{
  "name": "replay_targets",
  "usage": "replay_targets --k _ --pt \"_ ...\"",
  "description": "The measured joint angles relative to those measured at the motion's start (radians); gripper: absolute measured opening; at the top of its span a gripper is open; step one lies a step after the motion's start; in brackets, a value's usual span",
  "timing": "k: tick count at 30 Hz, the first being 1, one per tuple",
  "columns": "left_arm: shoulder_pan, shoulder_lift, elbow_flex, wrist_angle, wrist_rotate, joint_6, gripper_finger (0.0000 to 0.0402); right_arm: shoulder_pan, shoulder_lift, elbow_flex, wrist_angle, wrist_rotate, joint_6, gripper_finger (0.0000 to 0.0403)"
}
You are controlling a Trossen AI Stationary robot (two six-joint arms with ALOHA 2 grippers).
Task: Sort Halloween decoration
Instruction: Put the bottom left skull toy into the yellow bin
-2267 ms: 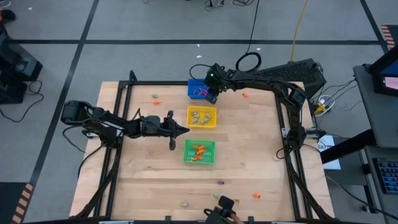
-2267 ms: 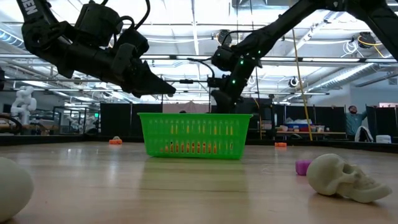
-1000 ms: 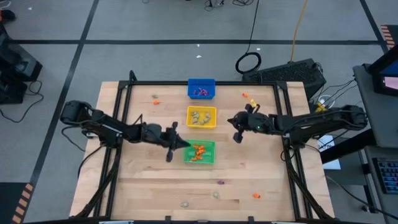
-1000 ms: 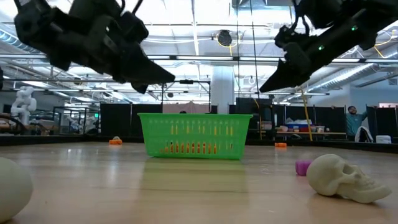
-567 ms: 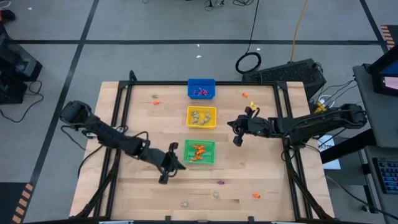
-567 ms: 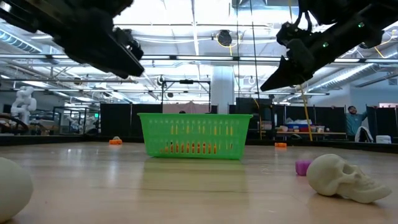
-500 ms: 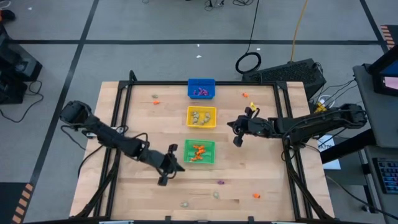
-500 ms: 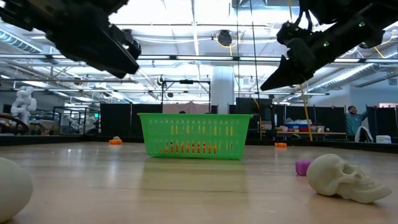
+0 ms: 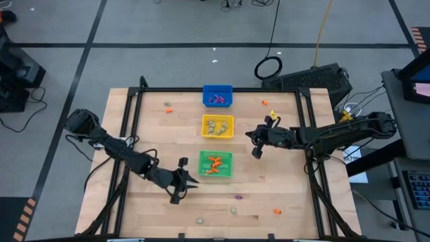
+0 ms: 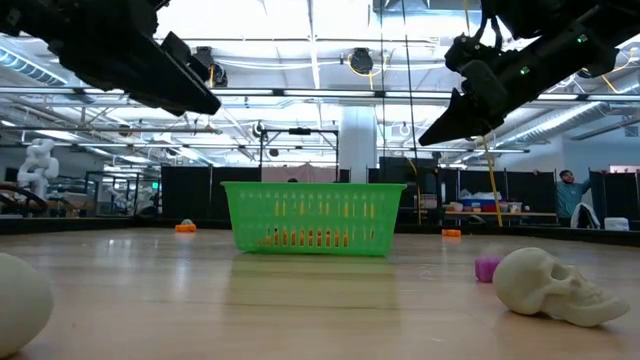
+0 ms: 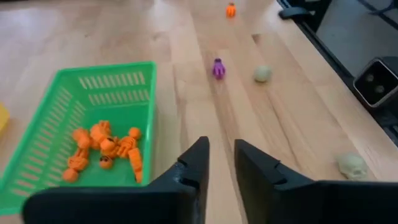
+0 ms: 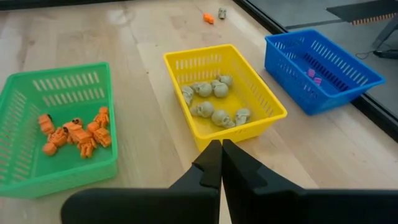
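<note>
Since loose trinkets remain, your left end effector (image 11: pixel 219 163) hovers empty, fingers parted, beside the green bin (image 11: pixel 37 127); right end effector (image 12: pixel 221 163) clenched, idle.

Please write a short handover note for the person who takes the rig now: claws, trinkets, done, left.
Left claw: open, empty, above the wood beside the green plastic bin.
Right claw: shut, empty, waiting right of the yellow plastic bin.
Done: orange trinkets in green, pale skulls in yellow, purple pieces in the blue plastic bin.
Left: loose purple trinket, pale skulls and orange pieces on the wooden table.
</note>
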Motion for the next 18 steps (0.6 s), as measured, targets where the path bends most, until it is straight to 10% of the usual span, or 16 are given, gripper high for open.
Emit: replay_targets --k 18 --pt "-0.168 0.183 0.143 0.009 -0.114 -0.105 0.0158 0.001 0.001 0.0 0.0 0.022 0.017 0.0"
